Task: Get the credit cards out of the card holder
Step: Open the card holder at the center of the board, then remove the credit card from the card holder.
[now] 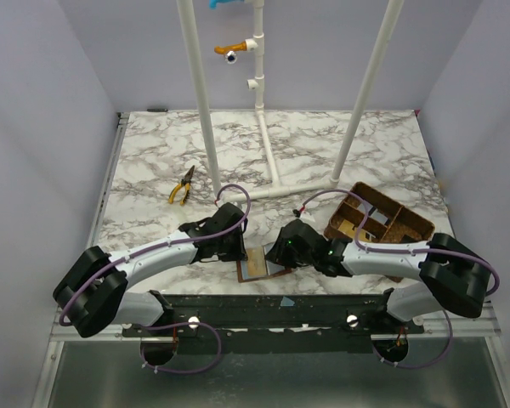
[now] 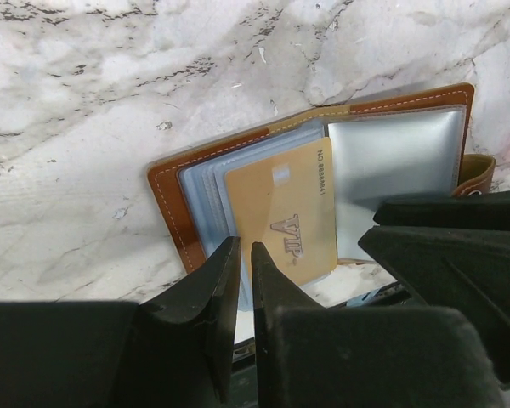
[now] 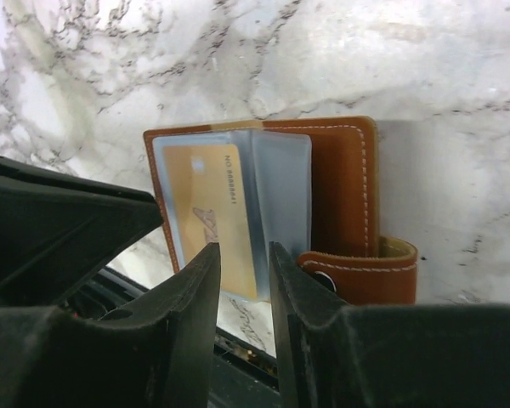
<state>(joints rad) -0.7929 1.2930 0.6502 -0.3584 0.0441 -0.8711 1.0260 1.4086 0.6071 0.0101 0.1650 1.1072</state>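
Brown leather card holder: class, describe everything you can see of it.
The brown leather card holder lies open on the white marble table, by its near edge. White stitching borders it; a snap tab sticks out at one side. Blue-grey clear plastic sleeves fan from the spine, a gold VIP card among them. The left gripper and right gripper are at its near side; contact is unclear.

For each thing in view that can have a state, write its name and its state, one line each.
card holder: open, clear pockets showing.
snap tab: unfastened.
yellow card: in a clear pocket.
left gripper: nearly shut at the holder's edge; grip unclear.
right gripper: open, over the clear pocket beside the yellow card.
pliers: lying loose on the table.
basket: upright.
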